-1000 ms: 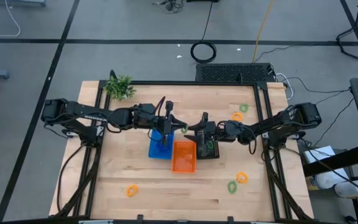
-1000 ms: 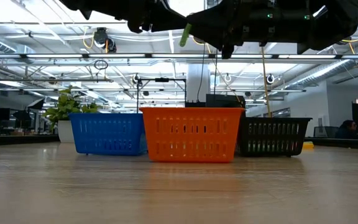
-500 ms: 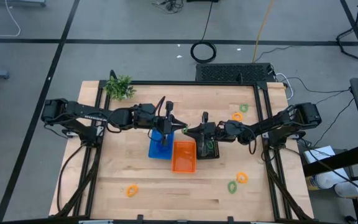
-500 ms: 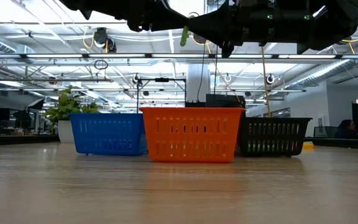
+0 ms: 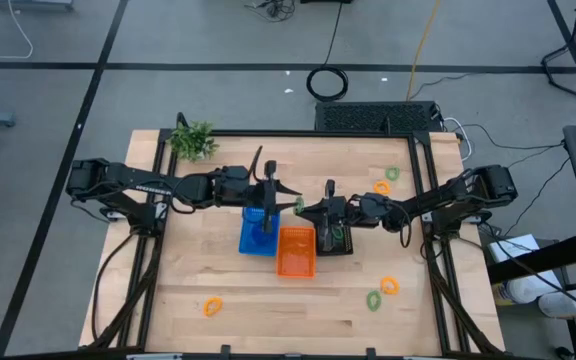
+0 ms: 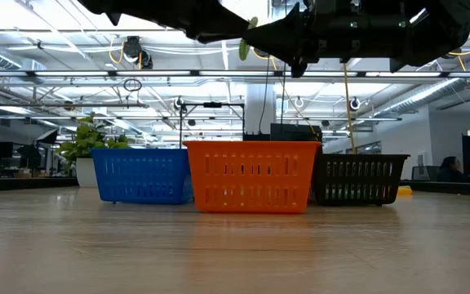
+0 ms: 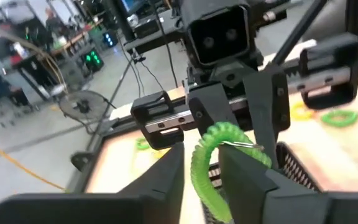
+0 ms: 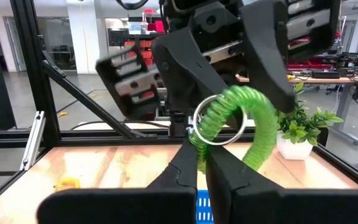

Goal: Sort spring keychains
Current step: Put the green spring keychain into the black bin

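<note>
A green spring keychain (image 5: 298, 207) hangs in the air above the blue basket (image 5: 258, 232), orange basket (image 5: 295, 250) and black basket (image 5: 335, 238), between my two grippers. My right gripper (image 8: 201, 167) is shut on it, reaching in from the table's right. My left gripper (image 7: 202, 177) faces it from the left and is open. Its fingers stand on either side of the green coil (image 7: 202, 163); I cannot tell whether they touch it. My right gripper pinches the green keychain between its two fingers at the coil's end by the metal ring (image 8: 211, 132). The fingers come in level from the table's right side. The coil (image 8: 253, 109) arches out beyond the fingertips, lifted clear above the baskets.
Loose keychains lie on the table: an orange one (image 5: 212, 306) near left, a green one (image 5: 373, 299) and an orange one (image 5: 389, 286) near right, and an orange one (image 5: 381, 187) and a green one (image 5: 392, 173) far right. A plant sprig (image 5: 193, 140) sits at the far left corner.
My right gripper has shut on the green keychain's end. My left gripper, which was holding the coil, has opened its fingers around it. The keychain has stayed in the air above the baskets, and both arms have hardly shifted.
</note>
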Controlling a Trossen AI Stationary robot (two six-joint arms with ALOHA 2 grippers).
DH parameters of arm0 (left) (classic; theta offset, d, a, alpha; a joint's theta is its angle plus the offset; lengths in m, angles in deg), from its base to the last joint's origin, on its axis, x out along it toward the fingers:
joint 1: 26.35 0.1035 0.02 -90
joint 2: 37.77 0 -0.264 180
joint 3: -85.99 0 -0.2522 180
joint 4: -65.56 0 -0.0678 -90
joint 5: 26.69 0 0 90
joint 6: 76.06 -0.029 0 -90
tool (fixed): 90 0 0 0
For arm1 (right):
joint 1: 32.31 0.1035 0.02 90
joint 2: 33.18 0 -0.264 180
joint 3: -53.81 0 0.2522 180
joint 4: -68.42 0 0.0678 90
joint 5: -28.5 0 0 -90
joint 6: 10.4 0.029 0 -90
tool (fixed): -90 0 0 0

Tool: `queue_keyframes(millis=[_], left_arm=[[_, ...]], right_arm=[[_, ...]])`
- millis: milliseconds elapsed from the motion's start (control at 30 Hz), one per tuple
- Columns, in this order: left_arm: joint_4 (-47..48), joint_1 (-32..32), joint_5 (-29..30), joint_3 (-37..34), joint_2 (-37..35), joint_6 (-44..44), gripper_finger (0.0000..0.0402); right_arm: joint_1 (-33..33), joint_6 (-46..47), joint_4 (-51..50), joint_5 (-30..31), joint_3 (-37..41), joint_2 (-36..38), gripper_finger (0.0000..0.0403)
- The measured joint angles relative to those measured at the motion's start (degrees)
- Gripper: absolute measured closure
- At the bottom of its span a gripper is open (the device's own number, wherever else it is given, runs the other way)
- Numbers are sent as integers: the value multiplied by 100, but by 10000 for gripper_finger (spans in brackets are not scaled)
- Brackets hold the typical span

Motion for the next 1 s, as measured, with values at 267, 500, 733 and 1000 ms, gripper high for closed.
queue_keyframes(millis=[267, 500, 733, 1000], left_arm=[[63, 2, 4, 0, 0, 1114, 183], [309, -55, -40, -8, -177, 1676, 121], [897, -131, -59, 1, -711, 1388, 97], [1918, -42, 4, 5, -1342, 1530, 93]], right_arm=[[0, 0, -1, 4, 0, 0, 402], [-10, -15, -165, 13, 0, 0, 403], [-44, -15, -305, 24, 4, 47, 403], [-44, 18, -526, 25, 9, 242, 403]])
